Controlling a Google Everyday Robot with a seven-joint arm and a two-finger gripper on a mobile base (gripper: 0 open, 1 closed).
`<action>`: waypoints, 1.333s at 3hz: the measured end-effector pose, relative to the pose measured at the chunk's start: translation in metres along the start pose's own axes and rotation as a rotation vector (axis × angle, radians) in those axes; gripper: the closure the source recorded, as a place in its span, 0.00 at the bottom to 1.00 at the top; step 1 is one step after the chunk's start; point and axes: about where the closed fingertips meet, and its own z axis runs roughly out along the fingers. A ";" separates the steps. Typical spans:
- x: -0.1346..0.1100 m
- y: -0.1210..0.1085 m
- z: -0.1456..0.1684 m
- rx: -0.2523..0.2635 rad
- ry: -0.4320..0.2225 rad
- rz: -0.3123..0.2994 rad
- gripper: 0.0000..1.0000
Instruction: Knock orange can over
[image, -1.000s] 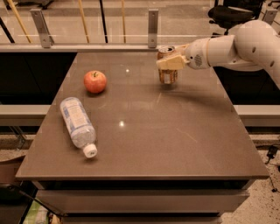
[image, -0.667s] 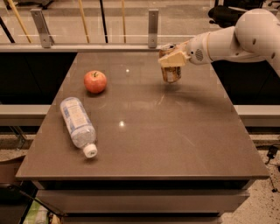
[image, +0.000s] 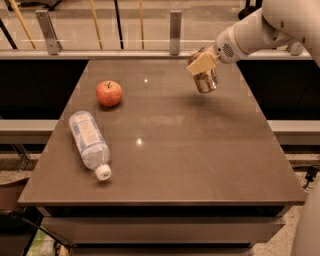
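**Can tilted in the gripper at the table's far right**

A wide brown table (image: 190, 150) fills most of the view, with a metal rail (image: 150, 54) along its far edge. The white arm (image: 260, 30) reaches in from the upper right, sloping down and to the left over the table's far right corner.

A clear bottle (image: 87, 140) lies on its side near the left edge, its white cap pointing toward the near side. Beyond it, well apart from the can, a red apple (image: 109, 93) sits upright on the far left part of the table.

The can (image: 206, 81) is at the far right of the table, near the far edge. It is tilted rather than upright, and it is partly covered by the gripper (image: 201, 62). Whether its base still rests on the surface cannot be told.

The gripper is at the arm's end, holding the can. It is clenched around the can.
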 end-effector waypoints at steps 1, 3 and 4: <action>0.009 -0.004 -0.001 0.029 0.130 0.002 1.00; 0.035 -0.008 0.014 0.064 0.386 -0.021 1.00; 0.047 -0.008 0.024 0.079 0.503 -0.050 1.00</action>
